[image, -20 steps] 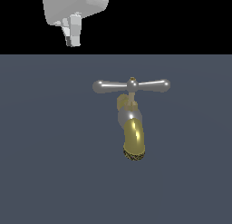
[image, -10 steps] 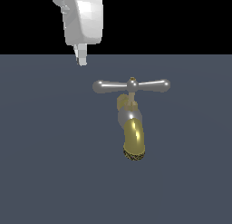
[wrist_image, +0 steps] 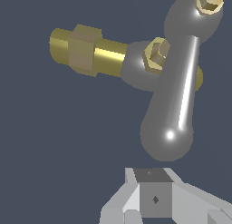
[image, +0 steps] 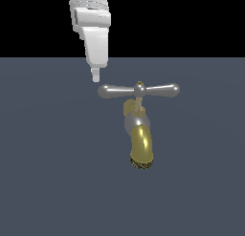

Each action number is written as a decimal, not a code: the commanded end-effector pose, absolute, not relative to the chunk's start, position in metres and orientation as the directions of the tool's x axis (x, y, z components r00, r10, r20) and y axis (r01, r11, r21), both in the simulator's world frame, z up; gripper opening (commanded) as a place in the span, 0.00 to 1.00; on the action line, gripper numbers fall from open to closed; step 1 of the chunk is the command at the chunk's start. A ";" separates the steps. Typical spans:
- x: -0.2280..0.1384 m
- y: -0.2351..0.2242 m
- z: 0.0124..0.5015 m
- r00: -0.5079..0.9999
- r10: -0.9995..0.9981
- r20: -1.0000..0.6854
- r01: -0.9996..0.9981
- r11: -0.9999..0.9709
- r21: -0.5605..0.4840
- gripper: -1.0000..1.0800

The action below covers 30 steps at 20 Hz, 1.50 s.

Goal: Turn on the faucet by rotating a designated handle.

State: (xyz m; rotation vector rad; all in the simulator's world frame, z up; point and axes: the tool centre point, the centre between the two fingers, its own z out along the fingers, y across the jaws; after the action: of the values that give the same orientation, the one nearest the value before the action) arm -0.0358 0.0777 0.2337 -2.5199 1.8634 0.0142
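Observation:
The faucet [image: 142, 145] has a brass-gold curved spout with a dark mesh tip, pointing down toward the camera in the exterior view. The handle [image: 139, 90] is a silver crossbar lying level on top, with a ball hub and a small brass tip. My white gripper [image: 96, 77] hangs just above and beside the handle's end on the exterior view's left, a small gap apart. Its fingers look pressed together and hold nothing. In the wrist view the handle's rounded end [wrist_image: 167, 134] is close in front of my fingertips [wrist_image: 153, 197], with the brass body [wrist_image: 86, 50] behind.
A flat dark grey-blue surface [image: 48, 182] lies under and around the faucet. The background above it is black.
My gripper has come down and moved toward the exterior view's right, from the top edge to just beside the handle's left end. The handle and faucet have not moved.

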 end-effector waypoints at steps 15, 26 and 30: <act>0.002 0.058 0.199 0.104 -0.995 0.000 -0.995 -0.104 0.000 0.00; -0.013 0.057 0.199 0.103 -0.995 0.000 -0.995 -0.103 0.000 0.00; -0.026 0.057 0.199 0.103 -0.995 0.000 -0.995 -0.103 0.000 0.00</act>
State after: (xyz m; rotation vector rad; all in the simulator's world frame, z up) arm -0.0188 0.0577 0.1986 -2.3303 2.1017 -0.0034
